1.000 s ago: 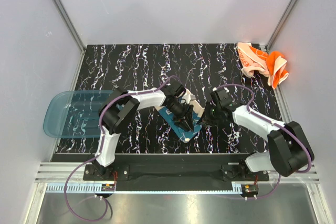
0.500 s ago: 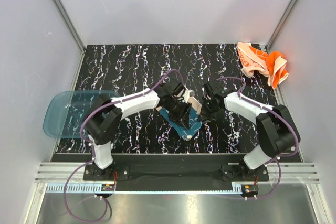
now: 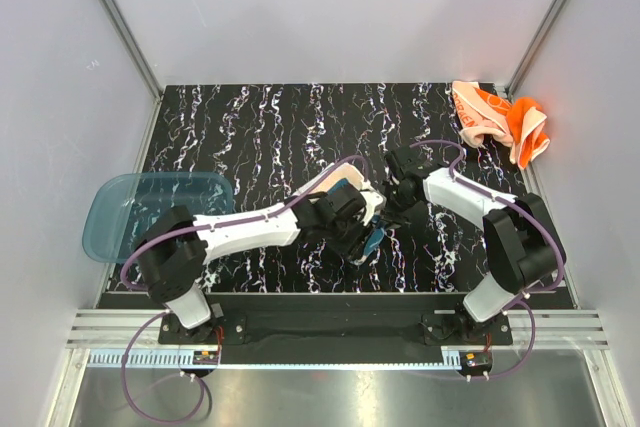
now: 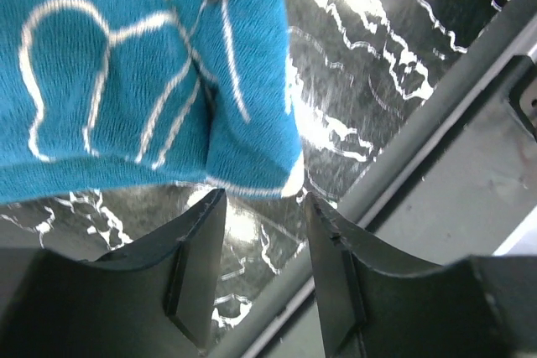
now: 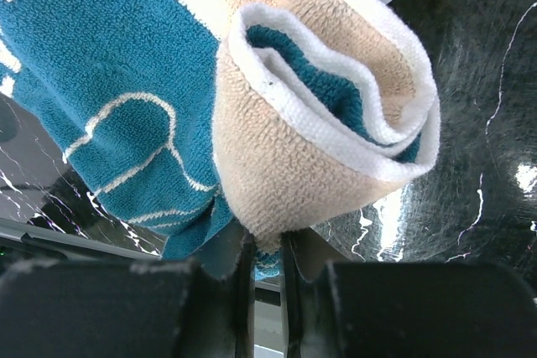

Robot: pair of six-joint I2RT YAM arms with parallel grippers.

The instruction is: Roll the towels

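The teal-blue towel is partly rolled, its peach reverse curled round a teal core, and it hangs just above the black marbled table. My right gripper is shut on its lower fold. In the left wrist view the teal towel with white lettering fills the upper left. My left gripper stands open just below its corner, with nothing between the fingers. From above, both grippers meet at the table's middle, the left gripper beside the right gripper, and only a sliver of teal towel shows. The orange towel lies crumpled at the back right corner.
A translucent blue tray overhangs the table's left edge. The black marbled table is walled by grey panels on three sides. A metal rail runs along the table's near edge, close to my left gripper.
The left arm turned and its jaws widened, letting the teal towel go. The right gripper barely moved, still holding the towel, which went from lying flat to bunched and raised.
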